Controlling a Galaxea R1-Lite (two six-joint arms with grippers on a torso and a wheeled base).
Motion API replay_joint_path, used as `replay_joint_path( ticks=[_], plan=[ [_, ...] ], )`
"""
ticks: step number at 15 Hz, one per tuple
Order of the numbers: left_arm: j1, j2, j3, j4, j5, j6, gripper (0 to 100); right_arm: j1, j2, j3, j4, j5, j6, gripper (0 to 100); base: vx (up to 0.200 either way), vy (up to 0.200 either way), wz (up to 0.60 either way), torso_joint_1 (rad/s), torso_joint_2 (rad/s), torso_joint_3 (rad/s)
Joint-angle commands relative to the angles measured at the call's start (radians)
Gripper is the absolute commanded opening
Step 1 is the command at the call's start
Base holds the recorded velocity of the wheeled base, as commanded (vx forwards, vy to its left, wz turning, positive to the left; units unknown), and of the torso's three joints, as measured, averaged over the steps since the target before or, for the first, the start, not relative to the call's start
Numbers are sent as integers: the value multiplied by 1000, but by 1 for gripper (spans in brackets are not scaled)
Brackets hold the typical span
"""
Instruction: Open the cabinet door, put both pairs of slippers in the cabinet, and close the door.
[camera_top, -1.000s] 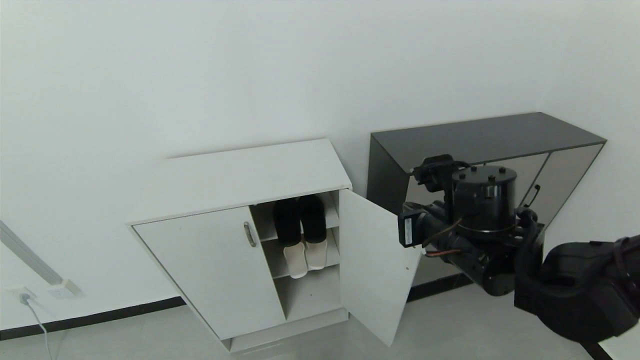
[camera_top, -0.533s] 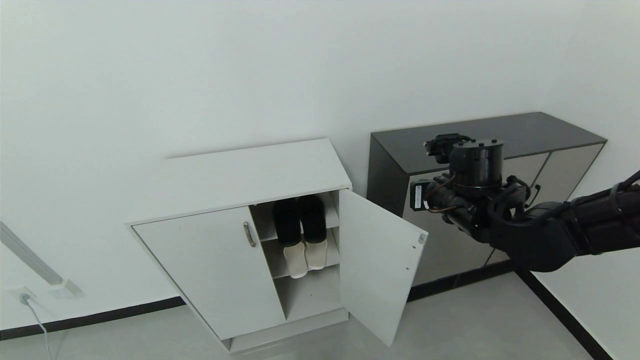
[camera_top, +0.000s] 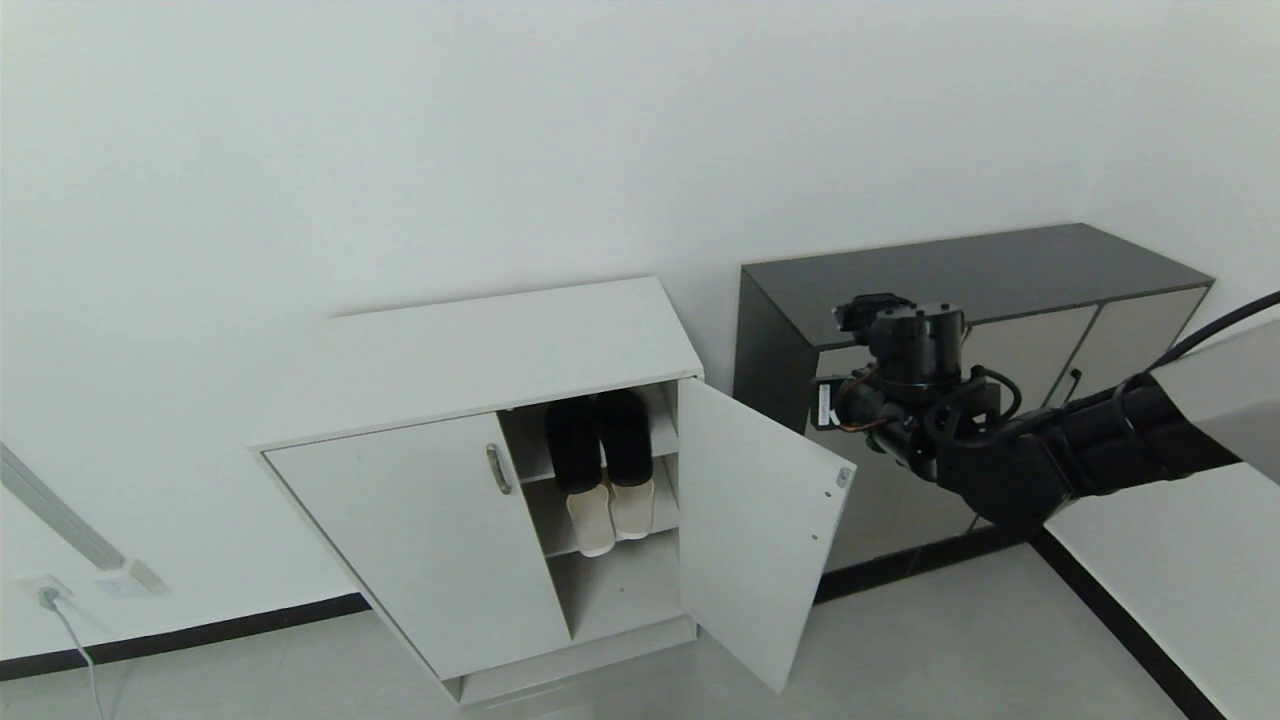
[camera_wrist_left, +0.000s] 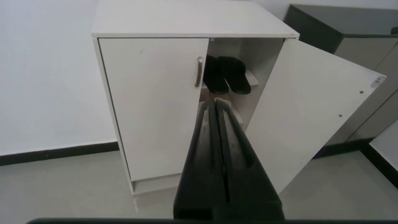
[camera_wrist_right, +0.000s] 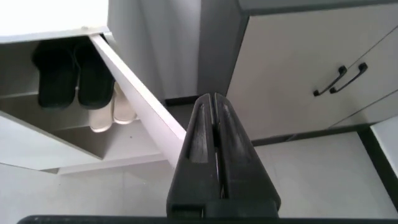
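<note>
**Both slipper pairs shelved, one cabinet door standing open**

The left gripper, its fingers pressed together on nothing, is hovering in front of the white wooden two-door cabinet, facing the closed door. The right gripper, its fingers likewise together and empty, is hanging near the outer edge of the cabinet's open door. Inside the cabinet, the black pair of slippers is lying on the upper shelf, and the cream pair of slippers is sitting on the shelf below. A dark grey sideboard is standing beside the cabinet on its open-door side.
</note>
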Motion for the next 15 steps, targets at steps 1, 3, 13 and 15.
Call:
replay_joint_path(
  ticks=[1, 3, 13, 15],
  plan=[
    [0, 2, 0, 0, 0, 0, 0, -8, 36, -6, -1, 2, 2, 0, 0, 0, 0, 0, 0, 0],
    [0, 2, 0, 0, 0, 0, 0, -10, 67, -3, -1, 20, 44, 0, 0, 0, 0, 0, 0, 0],
    [0, 0, 0, 0, -1, 0, 0, -34, 180, -77, -4, 76, 50, 0, 0, 0, 0, 0, 0, 0],
    [0, 0, 0, 0, -1, 0, 0, -34, 194, -84, -4, 76, 50, 0, 0, 0, 0, 0, 0, 0]
  ],
)
